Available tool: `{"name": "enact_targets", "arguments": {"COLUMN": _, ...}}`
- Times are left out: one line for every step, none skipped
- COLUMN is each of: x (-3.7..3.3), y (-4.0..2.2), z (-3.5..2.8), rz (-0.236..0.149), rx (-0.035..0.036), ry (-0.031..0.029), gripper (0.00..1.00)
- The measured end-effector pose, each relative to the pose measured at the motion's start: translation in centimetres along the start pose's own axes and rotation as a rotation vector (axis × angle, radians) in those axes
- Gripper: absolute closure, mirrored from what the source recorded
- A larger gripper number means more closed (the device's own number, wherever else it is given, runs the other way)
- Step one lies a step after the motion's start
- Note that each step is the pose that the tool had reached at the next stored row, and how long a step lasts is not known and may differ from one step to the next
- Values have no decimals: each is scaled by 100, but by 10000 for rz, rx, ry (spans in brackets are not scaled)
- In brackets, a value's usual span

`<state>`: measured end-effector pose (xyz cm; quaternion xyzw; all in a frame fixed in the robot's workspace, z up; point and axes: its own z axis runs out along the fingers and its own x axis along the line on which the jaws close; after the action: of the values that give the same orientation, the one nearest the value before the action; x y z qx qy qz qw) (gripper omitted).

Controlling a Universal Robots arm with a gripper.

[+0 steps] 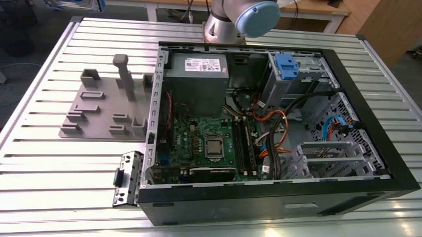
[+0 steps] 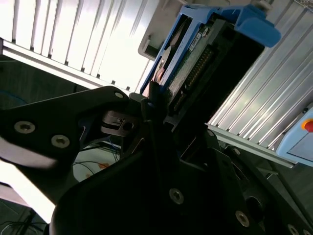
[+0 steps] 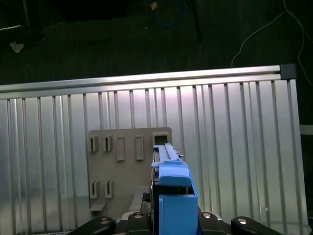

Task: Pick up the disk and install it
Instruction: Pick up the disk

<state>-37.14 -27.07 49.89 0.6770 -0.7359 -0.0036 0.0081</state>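
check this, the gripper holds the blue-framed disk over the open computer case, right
Not quite. The gripper does hold the blue-framed disk, but over the grey holder on the slatted table, not over the open computer case. The first wrist view shows this.

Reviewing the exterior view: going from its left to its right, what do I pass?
Grey slotted stand → power supply → blue latch → blue cable.
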Motion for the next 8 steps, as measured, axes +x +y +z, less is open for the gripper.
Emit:
{"name": "enact_targets", "arguments": {"x": 1, "y": 0, "z": 0, "rz": -1, "rx": 0, "ry": -24, "gripper": 64}}
{"name": "enact_targets", "arguments": {"x": 2, "y": 1, "z": 0, "rz": -3, "rx": -10, "ry": -139, "gripper": 64}}
{"name": "enact_targets", "arguments": {"x": 3, "y": 0, "z": 0, "rz": -6, "rx": -27, "ry": -329, "gripper": 64}}
{"name": "enact_targets", "arguments": {"x": 5, "y": 0, "z": 0, "rz": -9, "rx": -41, "ry": -504, "gripper": 64}}
{"name": "enact_targets", "arguments": {"x": 5, "y": 0, "z": 0, "rz": -9, "rx": -46, "ry": -553, "gripper": 64}}
{"name": "enact_targets", "arguments": {"x": 5, "y": 0, "z": 0, "rz": -9, "rx": -47, "ry": -555, "gripper": 64}}
{"name": "enact_targets", "arguments": {"x": 5, "y": 0, "z": 0, "rz": -9, "rx": -46, "ry": -556, "gripper": 64}}
{"name": "enact_targets", "arguments": {"x": 5, "y": 0, "z": 0, "rz": -8, "rx": -46, "ry": -556, "gripper": 64}}
